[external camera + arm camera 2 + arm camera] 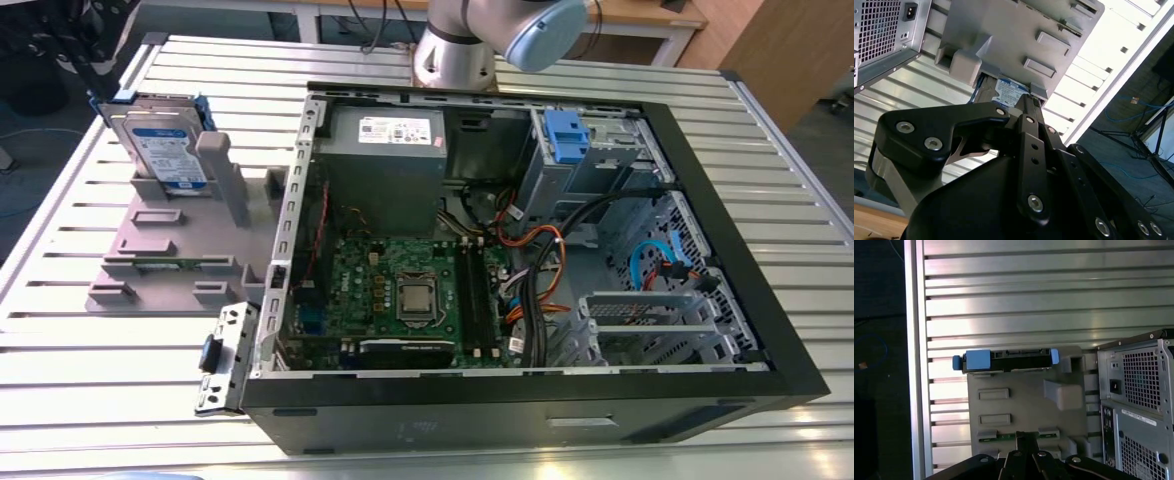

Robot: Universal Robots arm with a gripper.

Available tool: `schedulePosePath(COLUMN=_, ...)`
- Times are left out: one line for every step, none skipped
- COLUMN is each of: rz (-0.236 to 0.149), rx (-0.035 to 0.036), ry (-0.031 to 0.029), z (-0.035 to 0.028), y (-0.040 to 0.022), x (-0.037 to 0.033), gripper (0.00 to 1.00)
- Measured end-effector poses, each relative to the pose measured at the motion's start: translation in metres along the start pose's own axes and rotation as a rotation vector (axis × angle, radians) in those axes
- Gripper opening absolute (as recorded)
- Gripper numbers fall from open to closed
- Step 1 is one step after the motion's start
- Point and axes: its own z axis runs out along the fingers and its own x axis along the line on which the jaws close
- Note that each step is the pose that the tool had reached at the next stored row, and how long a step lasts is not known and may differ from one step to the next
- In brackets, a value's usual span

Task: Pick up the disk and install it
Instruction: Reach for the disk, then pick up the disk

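1 tool (pixel 1023 436), black jointed metal, its fingers drawn narrow at the tips and holding nothing, hangs over a ribbed aluminium surface (pixel 1029 300). Beyond it lies a matte grey plastic fixture (pixel 1019 405) with rectangular slots. At the fixture's far edge the disk (pixel 1004 360) stands on edge, flat silver metal in a blue bracket. It is at the exterior view's left of the open black computer case (pixel 534 400).

The disk (pixel 163 145) is silvery metal framed in blue plastic; the stand (pixel 171 248) is matt grey plastic; the table (pixel 94 395), ribbed shiny metal.
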Motion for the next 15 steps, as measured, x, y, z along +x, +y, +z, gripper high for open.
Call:
schedulePosePath(rz=0.0, rx=0.0, ry=0.0, z=0.0002, y=0.0007, x=0.0, gripper=0.11)
schedulePosePath(rz=0.0, rx=-0.0001, ry=-0.0001, z=0.0004, y=0.001, x=0.0001, gripper=0.11)
schedulePosePath(rz=0.0, rx=-0.0001, ry=-0.0001, z=0.0005, y=0.001, x=0.0001, gripper=0.11)
schedulePosePath(rz=0.0, rx=0.0, ry=0.0, z=0.0005, y=0.0011, x=0.0001, gripper=0.11)
schedulePosePath(rz=0.0, rx=0.0, ry=0.0, z=0.0006, y=0.0011, x=0.0001, gripper=0.11)
schedulePosePath(rz=0.0, rx=0.0, ry=0.0, z=0.0006, y=0.0011, x=0.0001, gripper=0.11)
schedulePosePath(rz=0.0, rx=0.0, ry=0.0, z=0.0006, y=0.0011, x=0.0001, gripper=0.11)
schedulePosePath(rz=0.0, rx=0.0, ry=0.0, z=0.0006, y=0.0011, x=0.0001, gripper=0.11)
schedulePosePath(rz=-0.001, rx=-0.0001, ry=0.0, z=0.0006, y=0.0011, x=0.0001, gripper=0.11)
schedulePosePath(rz=-0.001, rx=0.0, ry=0.0, z=0.0006, y=0.0011, x=0.0001, gripper=0.11)
schedulePosePath(rz=-0.001, rx=-0.0001, ry=0.0, z=0.0006, y=0.0011, x=0.0001, gripper=0.11)
schedulePosePath(rz=-0.002, rx=-0.0001, ry=0.0001, z=0.0006, y=0.0011, x=0.0001, gripper=0.11)
schedulePosePath(rz=-0.003, rx=-0.0001, ry=0.0001, z=0.0006, y=0.0011, x=0.0001, gripper=0.11)
schedulePosePath(rz=-0.005, rx=-0.0002, ry=0.0002, z=0.0006, y=0.0011, x=0.0001, gripper=0.11)
schedulePosePath(rz=-0.007, rx=-0.0002, ry=0.0003, z=0.0006, y=0.0011, x=0.0001, gripper=0.11)
